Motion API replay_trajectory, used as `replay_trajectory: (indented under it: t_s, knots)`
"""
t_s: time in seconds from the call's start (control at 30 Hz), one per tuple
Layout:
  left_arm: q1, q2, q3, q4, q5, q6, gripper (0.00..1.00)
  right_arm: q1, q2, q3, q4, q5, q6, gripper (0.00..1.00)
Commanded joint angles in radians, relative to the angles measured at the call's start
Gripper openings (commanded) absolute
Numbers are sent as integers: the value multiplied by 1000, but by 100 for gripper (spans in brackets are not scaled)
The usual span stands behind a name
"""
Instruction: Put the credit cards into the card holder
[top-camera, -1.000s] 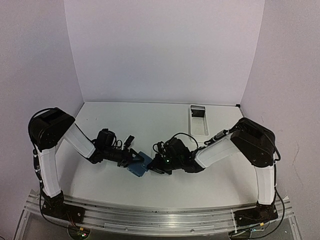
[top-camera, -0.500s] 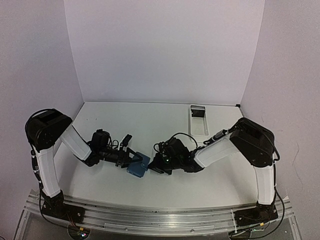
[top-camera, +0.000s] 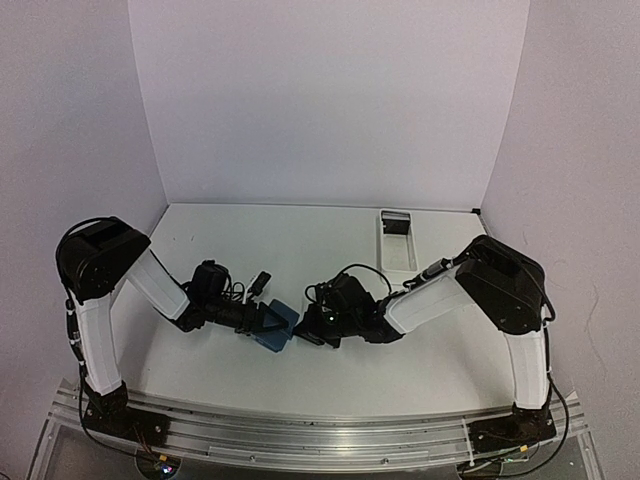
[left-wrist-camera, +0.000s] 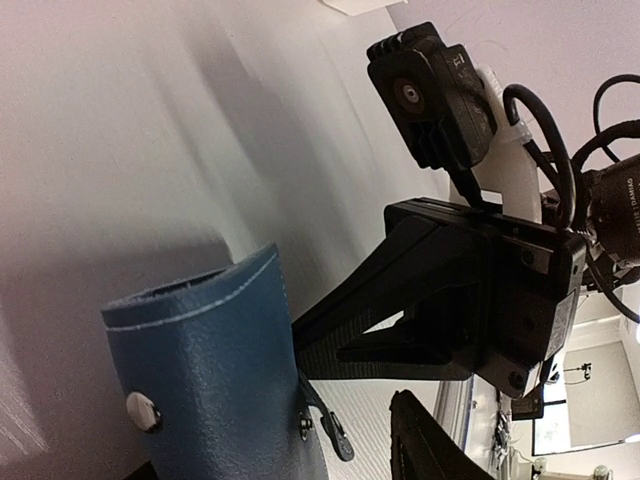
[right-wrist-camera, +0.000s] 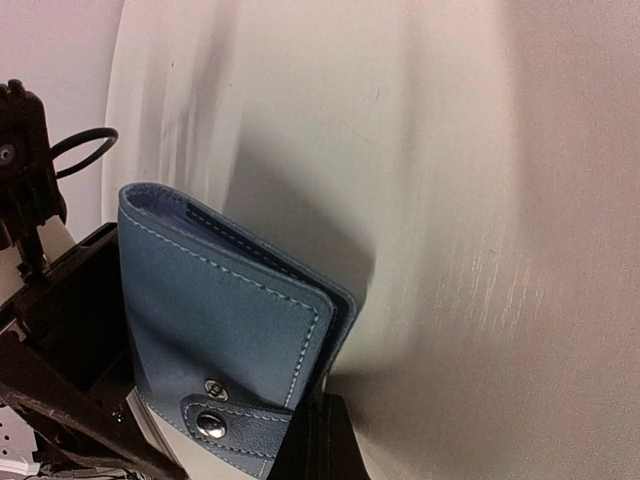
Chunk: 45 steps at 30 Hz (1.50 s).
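Note:
The dark-blue card holder (top-camera: 278, 327) stands on edge on the table between my two grippers. In the right wrist view the card holder (right-wrist-camera: 220, 320) is folded, its snap tab unfastened, and my right gripper (right-wrist-camera: 316, 420) is shut on its edge beside the tab. The left wrist view shows the card holder (left-wrist-camera: 200, 370) low on the left, with the right gripper (left-wrist-camera: 300, 340) pinching its edge. My left gripper (top-camera: 264, 318) sits against the holder's left side. One of its fingers (left-wrist-camera: 430, 450) shows, with bare table between it and the holder. No credit cards are in view.
A long white tray (top-camera: 408, 250) lies at the back right of the table, with a dark item at its far end. Both forearms lie low over the table's front middle. White walls close off the back and both sides.
The left gripper drew back to the left and opened wide, then came back against the holder with its jaws closing. The holder has tipped more upright. The right gripper kept its grip.

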Motion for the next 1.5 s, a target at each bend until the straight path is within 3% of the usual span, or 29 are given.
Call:
replay_trajectory:
  t_s: [0.0,0.27,0.47,0.5,0.63,0.83,0.93,1.03,1.07,1.27,1.47]
  knots:
    - [-14,57,-16,-178,-88,47,50,3,1,25,2,13,12,0]
    - [-28,61,-1,-197,-116,73,33,3,-1,24,2,10,7,0]
    - [-27,62,5,-190,-133,42,2,3,-10,16,2,6,-10,0]
    - [-26,62,5,-186,-133,34,0,3,-10,16,2,2,-15,0]
    - [-22,53,6,-168,-108,18,0,-7,-44,-11,11,-17,-75,5]
    - [-2,-2,-15,-59,33,76,0,-87,-192,-142,162,-142,-282,43]
    - [-2,-28,-13,-48,94,173,0,-127,-217,-193,257,-180,-282,55]
    - [-3,-52,-3,-24,142,266,0,-128,-163,-184,354,-245,-257,79]
    - [-2,-55,1,-18,160,281,0,-129,-143,-180,389,-261,-250,82]
    - [-1,-84,-11,43,270,327,0,-125,-52,-182,593,-361,-199,81]
    - [-2,-94,-22,116,296,280,0,-84,-6,-155,668,-415,-179,73]
